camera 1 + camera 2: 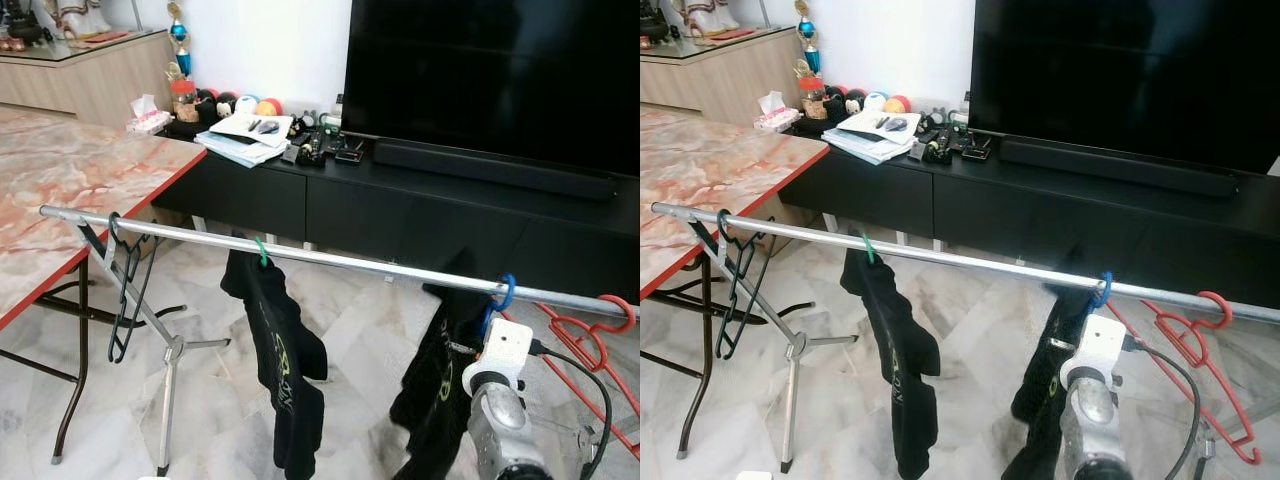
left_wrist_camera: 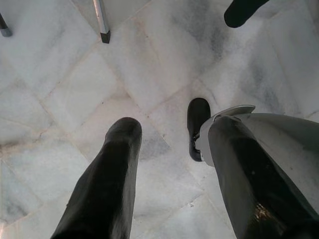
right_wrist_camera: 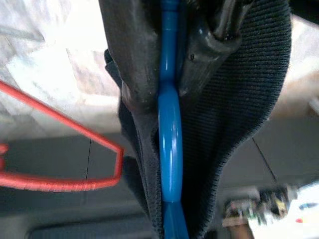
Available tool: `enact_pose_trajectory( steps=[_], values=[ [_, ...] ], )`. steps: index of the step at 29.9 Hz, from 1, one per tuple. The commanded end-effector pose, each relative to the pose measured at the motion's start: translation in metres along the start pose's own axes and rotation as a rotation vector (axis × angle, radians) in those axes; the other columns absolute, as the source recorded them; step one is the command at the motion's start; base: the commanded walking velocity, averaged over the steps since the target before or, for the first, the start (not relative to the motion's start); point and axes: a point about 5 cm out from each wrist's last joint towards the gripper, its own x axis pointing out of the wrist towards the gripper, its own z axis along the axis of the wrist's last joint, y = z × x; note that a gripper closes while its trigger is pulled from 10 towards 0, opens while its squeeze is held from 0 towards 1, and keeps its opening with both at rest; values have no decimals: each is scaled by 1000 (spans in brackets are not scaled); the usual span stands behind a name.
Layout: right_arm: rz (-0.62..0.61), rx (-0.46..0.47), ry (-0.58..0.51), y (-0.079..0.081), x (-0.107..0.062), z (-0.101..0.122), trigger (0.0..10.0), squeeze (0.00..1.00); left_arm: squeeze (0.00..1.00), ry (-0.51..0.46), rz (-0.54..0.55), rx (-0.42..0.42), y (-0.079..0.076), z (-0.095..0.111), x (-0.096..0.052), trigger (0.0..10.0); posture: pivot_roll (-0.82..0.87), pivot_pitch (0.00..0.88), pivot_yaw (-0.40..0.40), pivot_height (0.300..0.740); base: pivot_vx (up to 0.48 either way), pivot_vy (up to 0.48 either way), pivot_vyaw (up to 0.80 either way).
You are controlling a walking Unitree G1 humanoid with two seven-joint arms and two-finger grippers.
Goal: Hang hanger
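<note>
A silver rail (image 1: 330, 258) runs across the room at chest height. The hook of a blue hanger (image 1: 505, 292) sits over the rail near its right end, with a black garment (image 1: 435, 380) draped on it. My right gripper (image 1: 492, 318) reaches up just under the rail and is shut on the blue hanger (image 3: 170, 149); in the right wrist view its fingers (image 3: 134, 59) press on the blue neck, with the black garment (image 3: 239, 99) behind. My left gripper (image 2: 172, 127) hangs open over the marble floor, holding nothing.
On the same rail hang a black hanger (image 1: 125, 290) at the left, a green hanger (image 1: 261, 250) with a black shirt (image 1: 285, 370), and a red hanger (image 1: 590, 335) at the right end. A marble table (image 1: 60, 190) stands left. The rail's tripod (image 1: 170, 390) and a black TV console (image 1: 420, 200) are nearby.
</note>
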Motion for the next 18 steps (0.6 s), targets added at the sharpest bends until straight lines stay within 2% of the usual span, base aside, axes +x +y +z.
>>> enact_pose_trajectory(
  steps=[1, 8, 11, 15, 16, 18],
  values=[
    [23, 3, -107, 7, -2, 13, 0, 0, 0, 25, 2, 6, 0, -7, -1, 10000, 205, 0, -27, 740, 0, 0, 0],
    [9, 8, -127, 7, -18, 3, 0, 0, 0, 23, 4, 5, 1, -7, -1, 10000, 203, 0, -28, 740, 0, 0, 0],
    [12, -36, -63, 0, -31, -14, 0, 0, 0, 21, 4, 5, 1, -8, -2, 10000, 195, 0, -33, 740, 0, 0, 0],
    [15, -51, -39, -3, -36, -21, 0, 0, 0, 21, 4, 5, 1, -8, -2, 10000, 192, 0, -36, 740, 0, 0, 0],
    [13, -96, -2, -7, -40, -29, 0, 0, 0, 20, 3, 4, 1, -8, -2, 10000, 192, 0, -36, 740, 0, 0, 0],
    [7, -112, 40, -10, -44, -38, 0, 0, 0, 18, 2, 3, 0, -8, -2, 10000, 192, 0, -39, 740, 0, 0, 0]
  ],
)
